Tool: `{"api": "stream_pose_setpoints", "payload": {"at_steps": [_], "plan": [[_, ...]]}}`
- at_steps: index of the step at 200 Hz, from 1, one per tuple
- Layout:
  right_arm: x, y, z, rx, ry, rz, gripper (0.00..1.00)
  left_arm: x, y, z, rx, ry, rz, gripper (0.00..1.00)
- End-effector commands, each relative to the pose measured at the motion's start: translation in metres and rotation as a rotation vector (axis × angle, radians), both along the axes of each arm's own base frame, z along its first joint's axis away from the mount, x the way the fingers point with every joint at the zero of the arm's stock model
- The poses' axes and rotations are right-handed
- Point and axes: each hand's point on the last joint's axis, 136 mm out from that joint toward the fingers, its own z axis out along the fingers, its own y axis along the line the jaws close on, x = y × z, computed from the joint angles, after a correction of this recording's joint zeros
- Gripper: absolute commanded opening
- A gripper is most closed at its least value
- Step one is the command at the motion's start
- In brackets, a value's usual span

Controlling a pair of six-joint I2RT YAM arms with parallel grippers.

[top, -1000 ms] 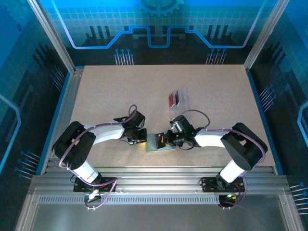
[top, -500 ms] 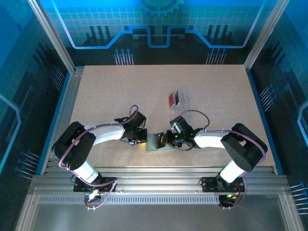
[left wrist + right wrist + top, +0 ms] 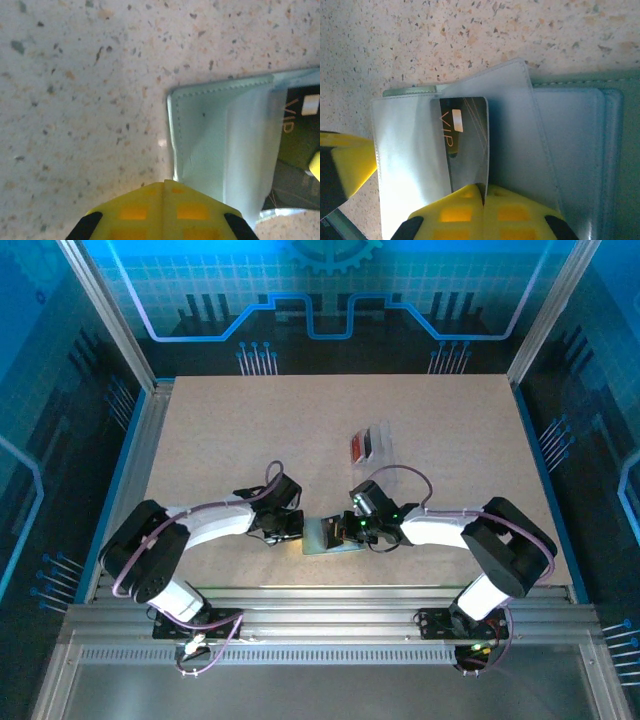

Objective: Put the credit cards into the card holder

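Showing pale green on the holder, with tiny stitches running along its edge. Shining black on the card, with gold letters, thin gold lines and a small white square. Glowing yellow with orange squares on the left gripper and the right gripper. Speckling the pale table with brown, grey and orange dots. Showing red and black inside the clear pouch.

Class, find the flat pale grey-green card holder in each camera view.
Top external: card holder low centre of the speckled table.
Left wrist: holder in the right half, stitched corner mid-frame.
Right wrist: holder across centre and right.
Shared landmark: black card with gold VIP lettering, in both wrist views.
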Motion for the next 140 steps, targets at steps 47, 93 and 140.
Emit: {"api": "stream_pose_setpoints", "payload": {"at_steps": [47,93,140], "plan": [[-0.037,-0.026,-0.037,-0.17,0.114,0.048,0.0,0.011,-0.029,0.047,-0.005,-0.092,-0.117,0.0],[-0.037,-0.023,-0.031,-0.15,0.109,0.053,0.0,0.012,-0.035,0.015,0.023,-0.03,-0.127,0.0],[-0.038,-0.024,-0.031,-0.115,0.115,0.013,0.0,-0.007,-0.021,-0.023,0.056,0.042,-0.119,0.0]]}}
